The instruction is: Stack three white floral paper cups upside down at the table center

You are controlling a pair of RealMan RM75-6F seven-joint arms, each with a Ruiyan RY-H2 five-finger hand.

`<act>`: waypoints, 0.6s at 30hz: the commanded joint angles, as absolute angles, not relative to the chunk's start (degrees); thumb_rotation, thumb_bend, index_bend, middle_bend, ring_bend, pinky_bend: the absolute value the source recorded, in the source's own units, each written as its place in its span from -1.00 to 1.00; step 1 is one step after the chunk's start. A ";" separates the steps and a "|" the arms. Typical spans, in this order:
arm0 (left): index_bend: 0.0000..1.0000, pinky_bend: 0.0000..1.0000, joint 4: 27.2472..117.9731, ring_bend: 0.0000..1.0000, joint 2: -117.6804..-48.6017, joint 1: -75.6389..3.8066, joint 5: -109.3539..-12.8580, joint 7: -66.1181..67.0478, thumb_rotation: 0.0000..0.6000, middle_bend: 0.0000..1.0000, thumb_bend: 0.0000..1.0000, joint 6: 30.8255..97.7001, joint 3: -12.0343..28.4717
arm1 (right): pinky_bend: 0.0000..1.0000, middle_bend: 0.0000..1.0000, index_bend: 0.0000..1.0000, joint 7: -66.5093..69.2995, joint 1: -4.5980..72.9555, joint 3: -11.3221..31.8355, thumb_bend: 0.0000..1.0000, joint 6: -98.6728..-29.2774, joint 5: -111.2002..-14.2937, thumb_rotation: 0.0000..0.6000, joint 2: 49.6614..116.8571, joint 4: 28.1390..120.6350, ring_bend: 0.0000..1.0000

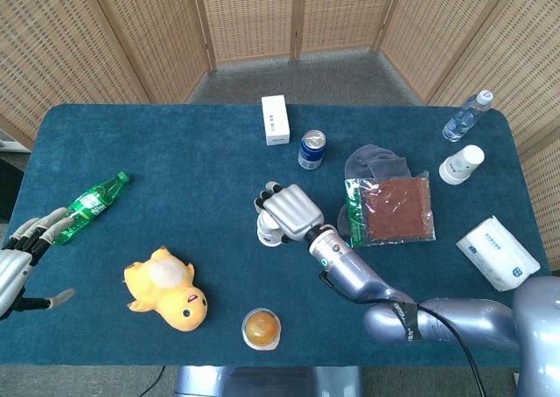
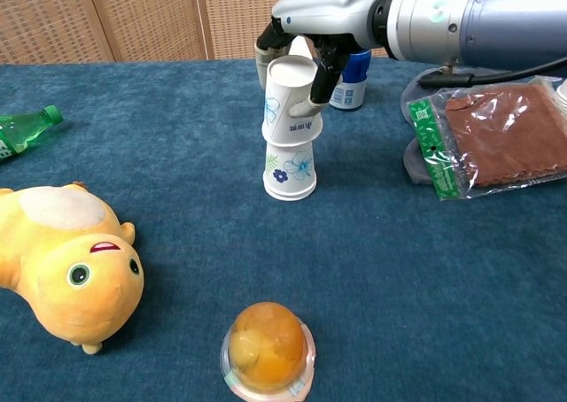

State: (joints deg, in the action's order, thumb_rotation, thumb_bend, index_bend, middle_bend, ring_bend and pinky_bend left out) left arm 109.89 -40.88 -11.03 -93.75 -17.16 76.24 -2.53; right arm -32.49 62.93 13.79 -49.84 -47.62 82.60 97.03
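From the head view, the right hand [image 1: 287, 211] sits over the table [image 1: 192, 161] near its center, its back hiding most of what it holds; only a sliver of white cup [image 1: 268, 233] shows at its left edge. The left hand [image 1: 19, 257] hangs off the table's left edge, fingers spread and holding nothing. A third floral cup [image 1: 461, 164] stands inverted far to the right, near the water bottle [image 1: 465, 116]. A blue can [image 1: 311, 149] and white box [image 1: 275, 120] lie behind the right hand, a green bottle [image 1: 94, 203] and yellow plush toy [image 1: 166, 290] to the left.

From the chest view, the right hand [image 2: 306, 55] grips the upper cup [image 2: 289, 98] with fingers wrapped round its sides. That cup is upside down (closed base on top, rim down), its long axis nearly vertical, leaning slightly, its rim over the top of the lower cup [image 2: 291, 167]. The lower cup stands inverted and upright on the table. A jelly cup [image 2: 267, 349] sits in front.
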 commanded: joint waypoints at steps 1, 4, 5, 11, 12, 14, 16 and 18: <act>-1.00 -0.91 109.85 -1.00 -40.86 -11.03 -93.76 -17.22 1.00 -1.00 -0.55 76.26 -2.51 | 0.18 -0.31 -0.22 -32.56 63.06 13.50 -0.33 -50.14 -47.16 1.00 82.53 97.10 -0.62; -1.00 -0.91 109.82 -1.00 -40.80 -11.03 -93.80 -17.38 1.00 -1.00 -0.55 76.28 -2.51 | 0.19 -0.32 -0.29 -32.54 63.15 13.15 -0.33 -50.38 -46.78 1.00 82.40 97.14 -0.63; -1.00 -0.91 109.80 -1.00 -40.78 -11.04 -93.81 -17.39 1.00 -1.00 -0.55 76.27 -2.51 | 0.19 -0.33 -0.34 -32.46 63.17 13.03 -0.33 -50.39 -46.56 1.00 82.31 97.20 -0.64; -1.00 -0.91 109.73 -1.00 -40.75 -11.02 -93.73 -17.61 1.00 -1.00 -0.55 76.33 -2.45 | 0.18 -0.42 -0.68 -31.34 63.05 12.77 -0.25 -50.54 -46.76 1.00 81.63 98.13 -0.73; -1.00 -0.91 109.74 -1.00 -40.74 -11.03 -93.73 -17.58 1.00 -1.00 -0.55 76.32 -2.44 | 0.19 -0.43 -0.70 -31.34 63.04 12.67 -0.24 -50.65 -46.92 1.00 81.52 98.26 -0.74; -1.00 -0.91 109.76 -1.00 -40.75 -11.02 -93.81 -17.60 1.00 -1.00 -0.55 76.34 -2.46 | 0.18 -0.43 -0.70 -31.36 62.97 12.47 -0.24 -51.01 -47.27 1.00 81.19 98.65 -0.74; -1.00 -0.91 109.74 -1.00 -40.75 -10.98 -93.84 -17.55 1.00 -1.00 -0.55 76.42 -2.46 | 0.18 -0.44 -0.70 -31.19 62.78 12.42 -0.23 -51.41 -47.57 1.00 80.77 99.13 -0.76; -1.00 -0.91 109.72 -1.00 -40.79 -10.96 -93.84 -17.45 1.00 -1.00 -0.55 76.41 -2.47 | 0.18 -0.45 -0.71 -30.97 62.27 12.38 -0.24 -52.46 -48.21 1.00 80.05 99.96 -0.77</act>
